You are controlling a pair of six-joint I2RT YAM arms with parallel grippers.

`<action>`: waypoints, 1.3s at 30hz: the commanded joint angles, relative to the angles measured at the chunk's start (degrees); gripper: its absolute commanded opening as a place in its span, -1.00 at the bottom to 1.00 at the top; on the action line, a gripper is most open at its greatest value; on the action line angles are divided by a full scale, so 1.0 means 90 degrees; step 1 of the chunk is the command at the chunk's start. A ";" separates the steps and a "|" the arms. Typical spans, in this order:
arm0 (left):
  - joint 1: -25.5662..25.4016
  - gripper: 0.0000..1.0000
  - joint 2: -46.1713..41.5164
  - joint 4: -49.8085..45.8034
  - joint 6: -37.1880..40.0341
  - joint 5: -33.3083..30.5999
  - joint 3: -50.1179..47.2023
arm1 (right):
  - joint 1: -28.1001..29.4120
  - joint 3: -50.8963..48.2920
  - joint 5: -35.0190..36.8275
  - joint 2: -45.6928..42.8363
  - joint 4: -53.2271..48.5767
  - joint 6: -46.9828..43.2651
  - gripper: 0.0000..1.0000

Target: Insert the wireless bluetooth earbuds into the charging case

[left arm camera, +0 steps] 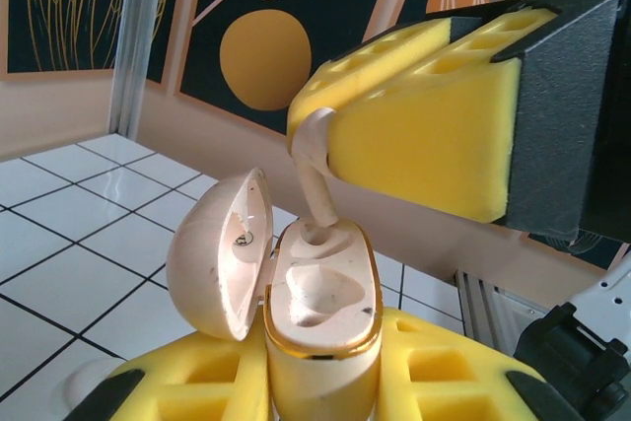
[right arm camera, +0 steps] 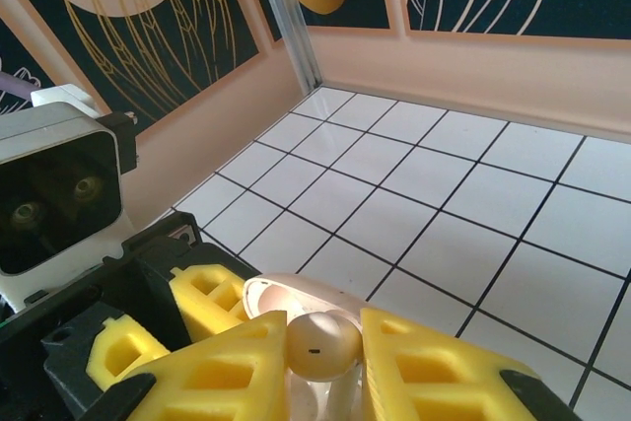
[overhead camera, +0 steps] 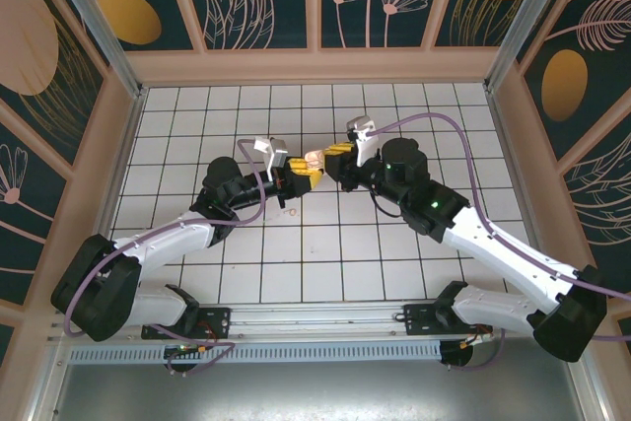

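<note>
Top external view: L gripper (overhead camera: 299, 176) clenched on charging case (overhead camera: 314, 158), lid (left arm camera: 212, 253) open, held above mid tabletop (overhead camera: 197, 273), not touching it. Left wrist view: earbud (left arm camera: 314, 175) stem tip sits at rim of case's far recess. R gripper (overhead camera: 337, 153) pinches earbud's head btwn yellow foam pads (right arm camera: 227, 372), just beside case.

charging case (left arm camera: 320, 317): base cut off at the left wrist view's lower edge; from above, too small to read its sockets.
earbud (left arm camera: 314, 179): from the left wrist, head buried between the right gripper (right arm camera: 325, 334) pads (stem tip at the rim of a socket).
charging case, right wrist view: mostly hidden behind earbud and yellow fingers.
left gripper (left arm camera: 320, 391): fingers cropped at the lower edge.
</note>
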 commanded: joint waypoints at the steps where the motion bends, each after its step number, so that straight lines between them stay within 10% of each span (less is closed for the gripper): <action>1: -0.0016 -0.57 -0.0050 0.0746 -0.0148 0.0046 0.0260 | -0.0012 0.0011 0.0091 0.0097 -0.0153 -0.0100 -0.56; 39: -0.0015 -0.57 -0.0265 -0.0046 0.0619 -0.0397 0.0327 | 0.0095 0.0211 -0.0625 0.0064 -0.0461 -0.0104 -0.20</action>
